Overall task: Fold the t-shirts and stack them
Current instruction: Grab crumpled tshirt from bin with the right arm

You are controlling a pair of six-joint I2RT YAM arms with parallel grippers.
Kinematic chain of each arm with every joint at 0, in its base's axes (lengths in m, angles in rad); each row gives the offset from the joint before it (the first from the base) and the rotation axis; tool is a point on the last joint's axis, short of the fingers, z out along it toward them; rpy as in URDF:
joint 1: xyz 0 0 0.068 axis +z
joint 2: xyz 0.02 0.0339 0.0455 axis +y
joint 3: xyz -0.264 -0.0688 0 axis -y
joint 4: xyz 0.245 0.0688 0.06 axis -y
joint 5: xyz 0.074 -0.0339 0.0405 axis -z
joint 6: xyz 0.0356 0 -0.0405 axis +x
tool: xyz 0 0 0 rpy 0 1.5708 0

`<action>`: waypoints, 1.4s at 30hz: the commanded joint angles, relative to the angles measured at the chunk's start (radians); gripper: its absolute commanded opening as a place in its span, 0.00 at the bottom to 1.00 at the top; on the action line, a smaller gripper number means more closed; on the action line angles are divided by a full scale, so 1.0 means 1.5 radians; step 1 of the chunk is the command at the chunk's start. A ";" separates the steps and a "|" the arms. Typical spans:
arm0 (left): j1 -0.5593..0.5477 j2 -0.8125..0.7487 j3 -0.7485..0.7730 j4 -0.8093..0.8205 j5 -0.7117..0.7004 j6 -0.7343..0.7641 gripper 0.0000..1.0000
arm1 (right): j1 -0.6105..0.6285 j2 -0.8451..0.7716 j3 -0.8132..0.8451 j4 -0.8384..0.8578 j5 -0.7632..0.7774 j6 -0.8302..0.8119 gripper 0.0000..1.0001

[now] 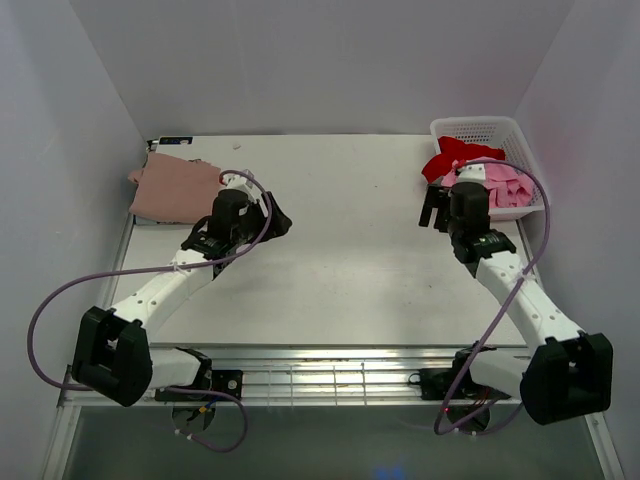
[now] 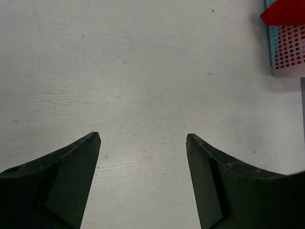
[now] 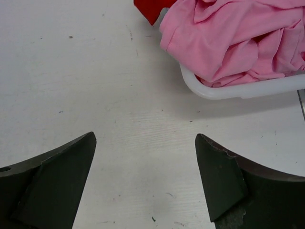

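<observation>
The step in hand looks like fetching the next shirt. A dusty rose t-shirt (image 1: 175,190) lies folded at about 10 o'clock on the worktop (image 1: 350,260). The rest sit in the white basket (image 3: 238,89) at about 2 o'clock. In it, a bright pink t-shirt (image 3: 228,43) is bunched up and spills over the near rim, and a red t-shirt (image 3: 150,9) hangs out beside it on the side towards the middle of the worktop.

To do this well, the right gripper (image 3: 145,135) should travel towards 1 o'clock in its own wrist view. It should come down on the pink fold that bulges over the rim and pinch cloth alone, clear of the plastic edge. A lift straight up before any pull towards the middle should let the shirt slide free without tipping the basket. The two shirts lie close, so a shallow bite on one pink ridge is safer than a deep one, which might drag the red cloth out as well.

The right gripper has its jaws wide apart, holds nothing and hangs over bare worktop just short of the basket. The left gripper (image 2: 143,134) is equally wide apart and empty, over bare worktop near the folded shirt. From there it seems well placed to receive and spread the pink one.
</observation>
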 commanded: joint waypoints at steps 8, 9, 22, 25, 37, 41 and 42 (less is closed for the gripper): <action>-0.001 -0.103 -0.063 0.044 0.021 0.044 0.83 | -0.049 0.271 0.173 0.134 0.131 -0.106 0.88; -0.001 -0.111 -0.069 0.045 0.018 0.046 0.83 | -0.052 0.283 0.193 0.134 0.132 -0.114 0.86; -0.001 -0.136 -0.085 0.037 -0.001 0.061 0.83 | -0.075 0.379 0.233 0.133 0.100 -0.123 0.60; -0.001 -0.139 -0.088 0.039 -0.001 0.060 0.83 | -0.076 0.382 0.232 0.130 0.077 -0.123 0.61; -0.001 -0.144 -0.097 0.038 -0.023 0.062 0.83 | -0.076 0.394 0.248 0.113 0.046 -0.143 0.08; -0.001 -0.148 -0.100 0.044 -0.021 0.063 0.83 | -0.075 0.362 0.283 0.059 0.022 -0.137 0.08; -0.001 -0.149 -0.103 0.047 -0.018 0.063 0.83 | -0.074 0.354 0.298 0.045 0.005 -0.136 0.08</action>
